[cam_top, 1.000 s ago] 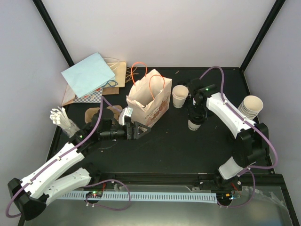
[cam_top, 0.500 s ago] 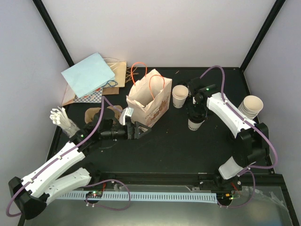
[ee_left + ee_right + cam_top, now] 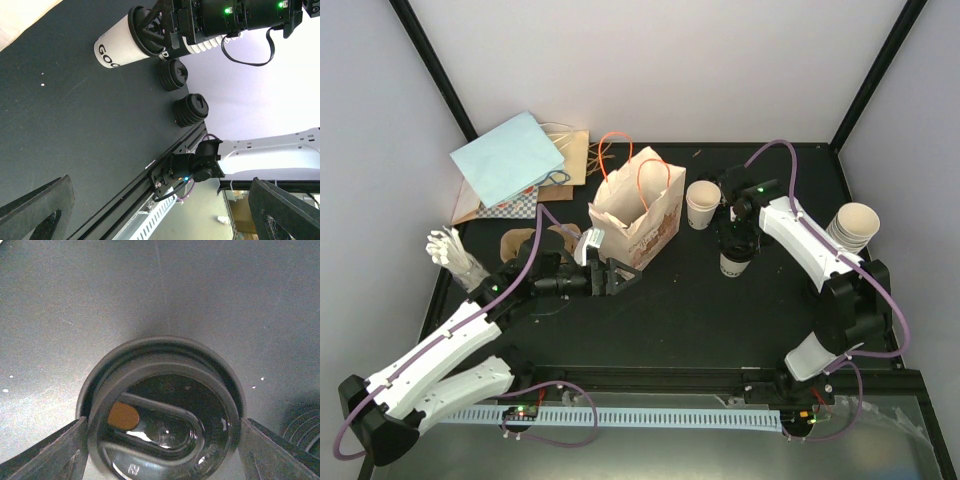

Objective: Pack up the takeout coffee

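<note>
One takeout coffee (image 3: 731, 264), a cream-white cup with a black lid (image 3: 162, 410), stands upright on the black table right of the paper bag. My right gripper (image 3: 736, 245) hangs straight above it, open. Its fingers (image 3: 55, 450) sit close on either side of the lid's rim. In the left wrist view the same cup (image 3: 120, 47) appears with the right gripper at its lid. My left gripper (image 3: 618, 275) hangs high by the bag's near corner, jaws wide open and nothing between them.
The printed paper bag (image 3: 638, 208) with orange handles stands open at centre. An unlidded cup (image 3: 701, 204) is beside it, and a stack of cups (image 3: 853, 228) sits far right. Two stacks of black lids (image 3: 182, 92) sit near the coffee. A brown tray (image 3: 523, 243) and flat bags (image 3: 508, 158) lie left.
The right gripper's jaws have spread slightly around the lid. Neither arm nor the cup has otherwise shifted.
</note>
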